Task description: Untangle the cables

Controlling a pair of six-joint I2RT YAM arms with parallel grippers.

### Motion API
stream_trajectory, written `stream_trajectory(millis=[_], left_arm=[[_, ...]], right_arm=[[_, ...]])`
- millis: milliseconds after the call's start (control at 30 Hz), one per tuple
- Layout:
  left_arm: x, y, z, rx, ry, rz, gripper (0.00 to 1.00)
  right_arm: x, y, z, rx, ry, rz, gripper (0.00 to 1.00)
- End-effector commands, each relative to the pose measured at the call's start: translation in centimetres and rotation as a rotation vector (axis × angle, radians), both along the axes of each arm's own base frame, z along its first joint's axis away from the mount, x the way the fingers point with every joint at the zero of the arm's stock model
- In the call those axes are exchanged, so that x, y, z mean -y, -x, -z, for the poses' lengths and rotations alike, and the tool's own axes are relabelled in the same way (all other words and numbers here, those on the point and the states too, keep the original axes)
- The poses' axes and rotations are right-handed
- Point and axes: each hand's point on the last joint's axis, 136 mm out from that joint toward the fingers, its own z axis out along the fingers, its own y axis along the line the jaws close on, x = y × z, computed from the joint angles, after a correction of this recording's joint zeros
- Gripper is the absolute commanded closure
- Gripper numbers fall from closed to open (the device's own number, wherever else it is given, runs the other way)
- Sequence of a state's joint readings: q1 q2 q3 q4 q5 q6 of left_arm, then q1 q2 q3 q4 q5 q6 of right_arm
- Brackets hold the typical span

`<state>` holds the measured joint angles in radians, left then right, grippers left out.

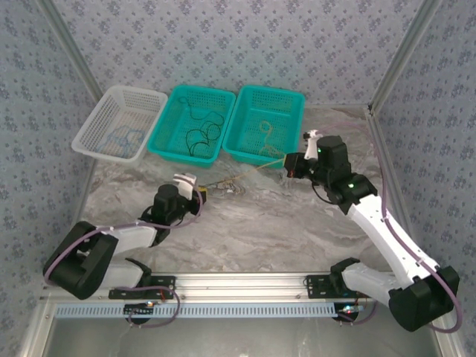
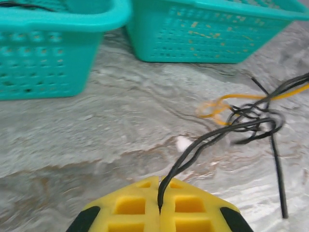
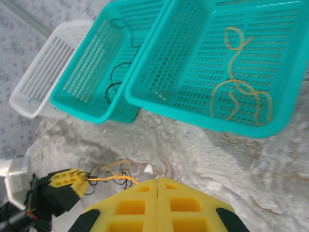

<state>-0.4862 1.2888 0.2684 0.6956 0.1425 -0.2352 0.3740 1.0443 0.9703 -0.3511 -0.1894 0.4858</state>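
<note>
The tangle of cables (image 1: 223,183) lies on the marbled table between my two grippers: thin black cords knotted with a yellow one (image 2: 251,118). My left gripper (image 2: 159,182) is shut on a black cable (image 2: 193,152) that runs from its yellow pads up right into the knot. In the top view the left gripper (image 1: 199,190) sits just left of the tangle. My right gripper (image 3: 157,181) is shut, and a taut yellow cable (image 3: 111,179) runs from its pads to the knot. It hovers right of the tangle (image 1: 288,165), lifted above the table.
Three baskets line the back. A white one (image 1: 97,111) holds a blue cord, the middle teal one (image 1: 172,111) a black cord (image 1: 199,134), the right teal one (image 1: 291,119) a yellow cord (image 3: 236,92). Patterned walls enclose the table.
</note>
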Motion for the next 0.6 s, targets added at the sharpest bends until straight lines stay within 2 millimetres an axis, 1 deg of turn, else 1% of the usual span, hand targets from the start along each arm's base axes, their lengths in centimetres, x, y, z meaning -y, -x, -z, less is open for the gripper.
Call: stream_trajectory(millis=[0, 200, 467, 567], left_arm=[[-2.1, -0.5, 0.0, -0.015, 0.025, -0.11, 1.0], [-2.8, -0.9, -0.5, -0.009, 0.038, -0.143, 1.0], [-3.9, -1.4, -0.5, -0.015, 0.049, -0.205, 1.0], [-3.8, -1.5, -0.4, -0.025, 0.055, -0.204, 1.0]], right_arm=[[2.0, -0.3, -0.8, 0.014, -0.044, 0.089, 1.0], [2.1, -0.5, -0.1, -0.011, -0.059, 0.097, 1.0], [2.5, -0.6, -0.1, -0.015, -0.055, 0.114, 1.0], [2.3, -0.6, 0.0, -0.021, -0.057, 0.106, 1.0]])
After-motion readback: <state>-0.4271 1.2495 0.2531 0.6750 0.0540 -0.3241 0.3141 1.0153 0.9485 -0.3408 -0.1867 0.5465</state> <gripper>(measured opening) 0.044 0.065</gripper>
